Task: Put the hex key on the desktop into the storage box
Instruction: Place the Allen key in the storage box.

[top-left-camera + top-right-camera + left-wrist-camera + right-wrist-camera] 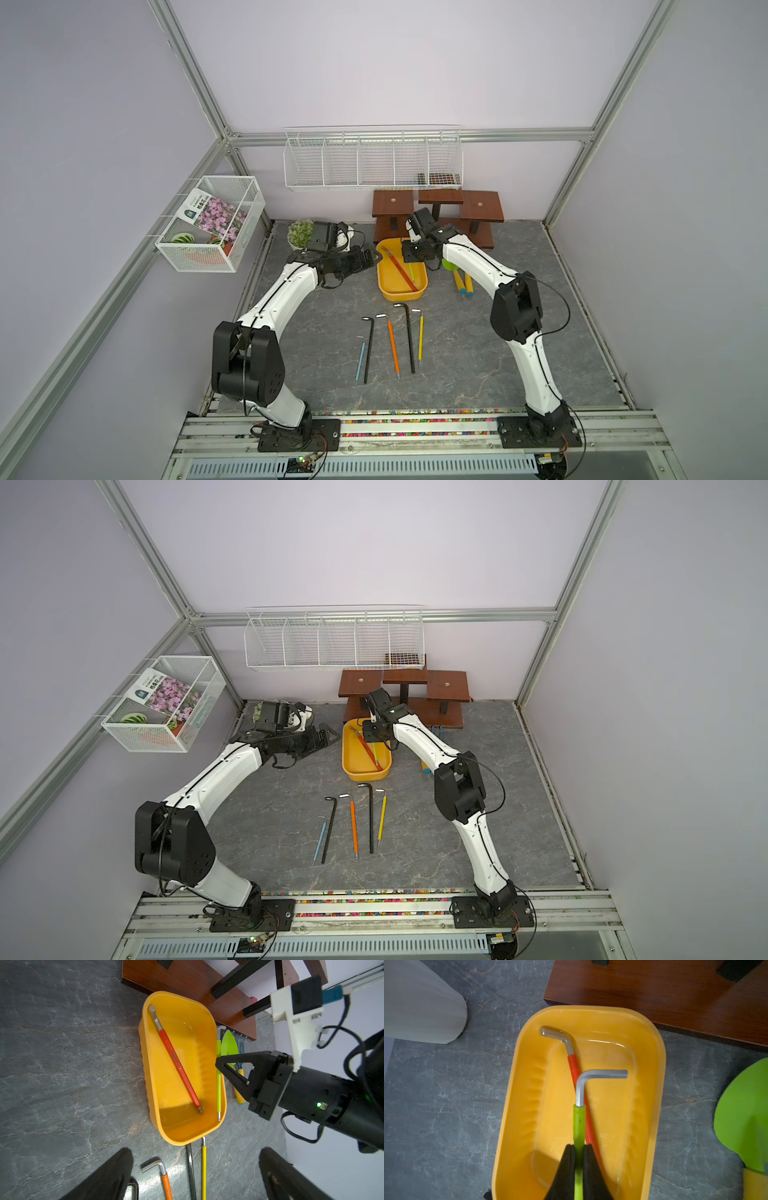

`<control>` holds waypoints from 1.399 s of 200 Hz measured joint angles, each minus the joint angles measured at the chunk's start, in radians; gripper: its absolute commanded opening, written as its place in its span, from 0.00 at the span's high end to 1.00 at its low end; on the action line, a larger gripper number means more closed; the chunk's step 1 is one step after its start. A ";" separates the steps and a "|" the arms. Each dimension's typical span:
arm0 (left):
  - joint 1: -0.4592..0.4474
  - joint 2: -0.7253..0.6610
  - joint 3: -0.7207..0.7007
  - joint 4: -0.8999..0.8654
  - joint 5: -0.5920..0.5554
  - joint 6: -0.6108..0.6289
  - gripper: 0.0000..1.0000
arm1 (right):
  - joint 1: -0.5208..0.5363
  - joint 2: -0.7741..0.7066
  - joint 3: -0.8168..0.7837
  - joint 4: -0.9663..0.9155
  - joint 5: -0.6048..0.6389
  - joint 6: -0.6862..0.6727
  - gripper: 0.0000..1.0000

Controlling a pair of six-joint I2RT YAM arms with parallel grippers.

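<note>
Right gripper (579, 1147): jaws pinched on the green sleeve of the green hex key (579, 1122), poised over the storage box (401, 297) just above centre frame in both top views.
Green hex key: held lengthwise along the box. Its bare bent head hangs over the yellow interior and crosses above the red hex key (178, 1066). Whether its far tip touches the box cannot be told.
Red hex key: lies diagonally across the box floor.
Left gripper (195, 1151): jaws spread wide and gripping nothing, stationed just left of the box in a top view (370, 257).
Storage box: sits on the desktop (478, 353), its far end just beside the brown wooden stand (436, 208).
Desktop: five hex keys lie in a row below the box, near centre frame. Left to right they are blue (360, 359), black (368, 349), orange (393, 347), long black (409, 338) and yellow (420, 336).
Green trowel (745, 1118): on the desktop just right of the box in a top view, partly under the right arm.
</note>
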 measured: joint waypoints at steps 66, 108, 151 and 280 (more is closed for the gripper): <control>0.000 0.000 0.000 0.000 0.000 0.000 0.01 | -0.014 0.074 0.036 0.005 0.008 0.001 0.98; 0.000 0.000 0.000 0.000 0.000 0.000 0.01 | -0.021 0.083 0.037 0.012 0.006 0.006 0.77; 0.000 0.000 0.000 0.000 0.000 0.000 0.01 | -0.023 0.084 0.037 0.015 -0.012 -0.001 0.55; 0.000 -0.111 -0.092 0.007 -0.035 0.003 0.00 | 0.047 -0.309 -0.301 0.048 -0.013 -0.003 0.37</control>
